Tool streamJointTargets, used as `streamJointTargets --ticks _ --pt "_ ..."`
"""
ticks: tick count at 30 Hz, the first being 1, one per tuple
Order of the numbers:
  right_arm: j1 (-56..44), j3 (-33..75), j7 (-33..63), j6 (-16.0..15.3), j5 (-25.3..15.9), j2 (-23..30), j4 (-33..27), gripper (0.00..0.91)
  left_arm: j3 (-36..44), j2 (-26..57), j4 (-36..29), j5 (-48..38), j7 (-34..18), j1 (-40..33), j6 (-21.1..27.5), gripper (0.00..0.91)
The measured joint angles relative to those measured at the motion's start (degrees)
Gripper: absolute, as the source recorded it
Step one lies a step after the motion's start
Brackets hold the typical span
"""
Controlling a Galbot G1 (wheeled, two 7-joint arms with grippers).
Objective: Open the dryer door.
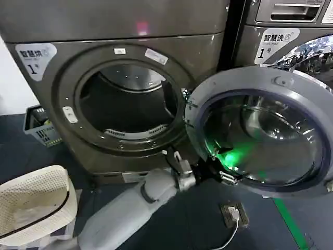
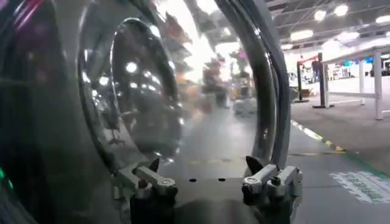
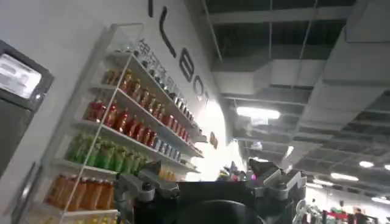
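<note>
The left gripper (image 1: 221, 174) sits low at the inner face of the dryer door (image 1: 291, 91), near the door's lower hinge-side edge, with a green glow reflecting off the glass just above it. In the left wrist view its jaws stand apart, two fingertips (image 2: 155, 176) spread wide with nothing between them; the bulging glass and the door's chrome ring (image 2: 268, 79) rise right in front of them. So the gripper is open and holds nothing; whether a finger touches the door I cannot tell.

The left arm (image 1: 130, 208) reaches from the lower left across the front of the machine to that spot.

The door itself has swung well out to the robot's right, its grey plastic inner rim facing the head camera and the tinted glass showing the reflection of a drum. It hangs in front of the neighbouring machine (image 1: 281, 31). The dryer's round opening (image 1: 127, 101) is fully exposed, and the drum inside is plainly visible.

Judging by this, the task looks essentially done: the latch is released and the door stands wide. What may be left is a slight further push, if a wider angle is wanted, and drawing the arm clear.

The right gripper (image 3: 210, 182) is parked away from the work, pointing up towards a ceiling and drink shelves (image 3: 122, 122), jaws apart and empty.
</note>
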Motion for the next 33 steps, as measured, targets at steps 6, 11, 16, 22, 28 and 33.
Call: streamJointTargets --ticks 6,11,16,22,28,33 --pt "0.10 -0.03 -0.24 -0.14 0.16 0.22 -0.14 0.907 1.60 -1.92 3.06 0.35 -2.37 -2.57 -1.67 0.907" --pt "0.03 0.14 -0.53 -0.14 0.20 0.05 -0.40 0.907 2.45 -3.35 5.10 0.32 -2.98 -3.89 -2.10 0.907" --pt "0.11 -0.20 -0.78 -0.12 0.15 0.15 -0.33 0.907 3.52 -4.89 6.22 0.30 -4.05 -5.27 -2.34 0.907" --pt "0.12 -0.05 -0.87 -0.12 0.14 -0.14 -0.59 0.907 4.06 -5.79 7.47 0.30 -4.96 -6.02 -2.97 0.907" --pt "0.16 -0.22 -1.05 -0.12 0.10 -0.35 -0.62 0.907 5.32 -7.53 9.11 0.30 -7.90 -7.98 -4.74 0.907" --pt "0.04 0.05 -1.10 -0.12 0.11 -0.86 -0.89 0.907 6.04 -8.35 10.00 0.20 -8.85 -8.44 -5.87 0.907"
